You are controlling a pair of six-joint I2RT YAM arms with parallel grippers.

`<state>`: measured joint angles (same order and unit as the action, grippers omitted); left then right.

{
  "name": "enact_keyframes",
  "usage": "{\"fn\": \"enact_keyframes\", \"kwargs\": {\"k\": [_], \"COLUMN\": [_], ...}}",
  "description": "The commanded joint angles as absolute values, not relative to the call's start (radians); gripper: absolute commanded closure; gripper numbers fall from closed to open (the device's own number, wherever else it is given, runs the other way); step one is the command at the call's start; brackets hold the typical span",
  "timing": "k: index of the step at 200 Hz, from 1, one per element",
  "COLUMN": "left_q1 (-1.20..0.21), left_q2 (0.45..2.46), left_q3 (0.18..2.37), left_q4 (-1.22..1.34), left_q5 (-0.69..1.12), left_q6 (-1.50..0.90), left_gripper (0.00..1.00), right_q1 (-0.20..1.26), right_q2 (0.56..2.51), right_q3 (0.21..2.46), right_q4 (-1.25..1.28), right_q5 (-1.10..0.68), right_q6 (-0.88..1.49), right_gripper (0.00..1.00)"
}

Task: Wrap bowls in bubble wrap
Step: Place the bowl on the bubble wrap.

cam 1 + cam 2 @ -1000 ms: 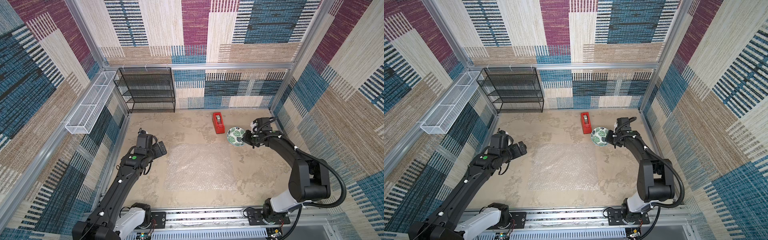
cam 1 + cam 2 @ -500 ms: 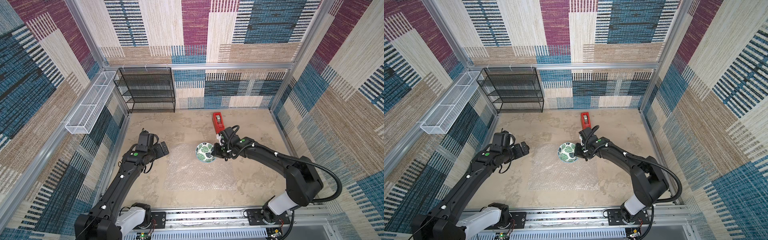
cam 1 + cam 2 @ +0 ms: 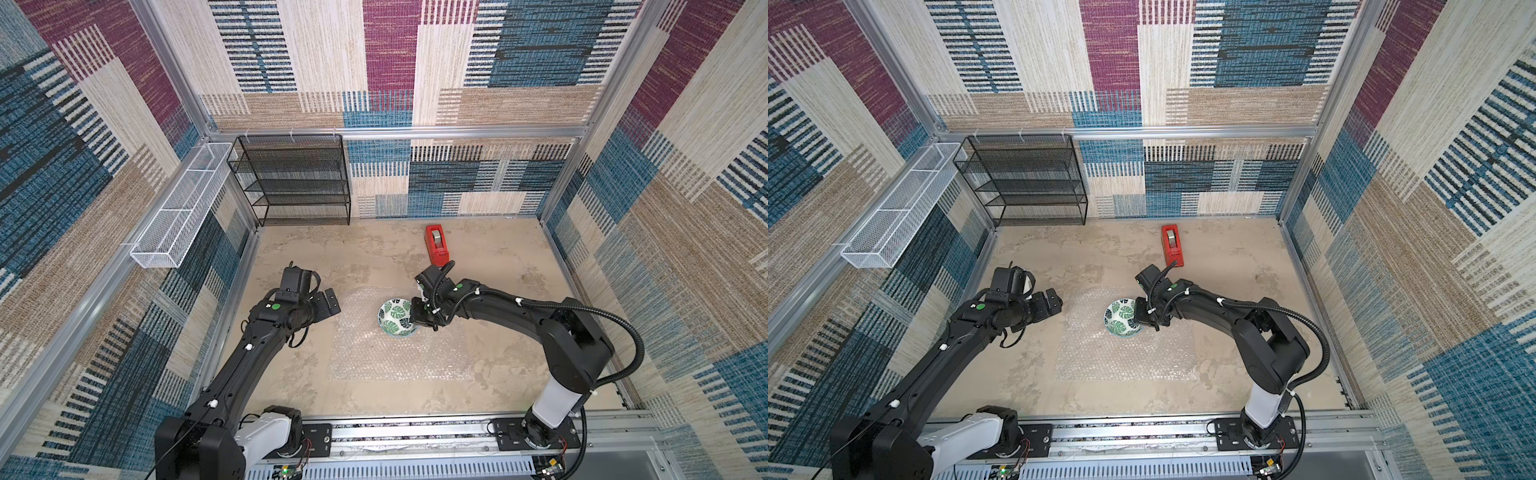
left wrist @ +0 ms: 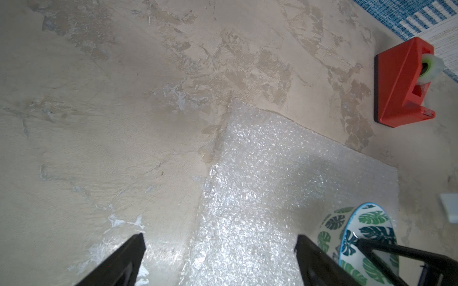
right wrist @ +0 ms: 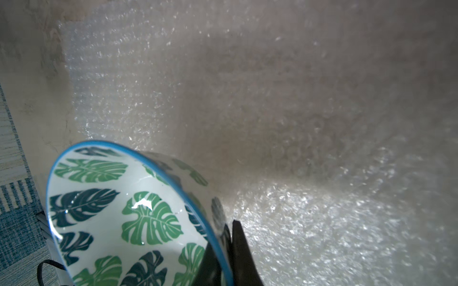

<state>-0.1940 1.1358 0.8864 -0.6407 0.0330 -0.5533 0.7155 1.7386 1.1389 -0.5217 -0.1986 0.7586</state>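
Pinches bowl (image 3: 392,319) rim with right tool (image 3: 413,318), fingers (image 5: 239,250) largely cropped; holds left tool (image 3: 332,303) spread, empty, near faint bubble wrap (image 3: 395,357) edge.

On the table (image 3: 498,257) the bubble wrap (image 3: 395,357) lies flat at mid-table. Over its far part is the bowl (image 3: 392,318), with the right gripper (image 3: 414,318) at its right rim. The left gripper (image 3: 334,303) is off the sheet's far-left corner. Behind the sheet is the tape dispenser (image 3: 436,245). Back-left corner — the mesh shelf rack (image 3: 299,183); on the left wall — the wire basket (image 3: 183,216).
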Motion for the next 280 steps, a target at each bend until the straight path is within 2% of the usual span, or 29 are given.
{"fn": "enact_keyframes", "kwargs": {"k": [1, 52, 67, 80, 92, 100, 140, 150, 159, 163, 167, 169, 210, 237, 280], "left_q1": [-0.193, -0.193, -0.193, -0.193, -0.193, -0.193, -0.193, -0.192, -0.193, -0.193, -0.193, -0.193, -0.202, -0.257, -0.369], "left_q2": [1.130, 1.148, 1.161, 1.167, 1.167, 1.165, 1.161, 1.164, 1.168, 1.171, 1.174, 1.177, 1.208, 1.207, 1.263], "left_q3": [0.884, 0.886, 0.893, 0.895, 0.891, 0.890, 0.878, 0.874, 0.869, 0.865, 0.864, 0.864, 0.862, 0.864, 0.915], "left_q4": [-0.637, -0.626, -0.626, -0.625, -0.625, -0.624, -0.607, -0.597, -0.587, -0.580, -0.571, -0.569, -0.572, -0.568, -0.610], "left_q5": [0.032, 0.061, 0.088, 0.091, 0.083, 0.081, 0.086, 0.097, 0.112, 0.123, 0.138, 0.142, 0.160, 0.127, 0.140], "left_q6": [-0.557, -0.560, -0.556, -0.556, -0.557, -0.555, -0.558, -0.565, -0.567, -0.567, -0.561, -0.558, -0.545, -0.513, -0.527], "left_gripper": [0.00, 0.00, 0.00, 0.00, 0.00, 0.00, 0.00, 0.00, 0.00, 0.00, 0.00, 0.00, 0.01, 0.00, 0.00], "right_q1": [0.728, 0.742, 0.741, 0.742, 0.742, 0.742, 0.742, 0.742, 0.743, 0.743, 0.742, 0.743, 0.742, 0.741, 0.724], "right_q2": [1.741, 1.772, 1.771, 1.772, 1.773, 1.773, 1.746, 1.729, 1.713, 1.705, 1.696, 1.690, 1.558, 1.359, 1.032], "right_q3": [1.137, 1.130, 1.126, 1.118, 1.114, 1.114, 1.125, 1.137, 1.147, 1.150, 1.149, 1.149, 1.090, 0.943, 0.701], "right_q4": [-0.495, -0.507, -0.503, -0.497, -0.495, -0.494, -0.511, -0.527, -0.542, -0.548, -0.550, -0.551, -0.585, -0.552, -0.640], "right_q5": [-0.197, -0.178, -0.174, -0.182, -0.178, -0.178, -0.148, -0.131, -0.116, -0.112, -0.107, -0.104, -0.054, -0.033, -0.011], "right_q6": [0.786, 0.797, 0.800, 0.800, 0.799, 0.798, 0.804, 0.804, 0.804, 0.802, 0.804, 0.804, 0.849, 0.917, 1.084], "right_gripper": [1.00, 1.00, 0.96, 0.85, 0.81, 0.68, 0.41, 0.26, 0.20, 0.13, 0.01, 0.00, 0.01, 0.00, 0.01]}}
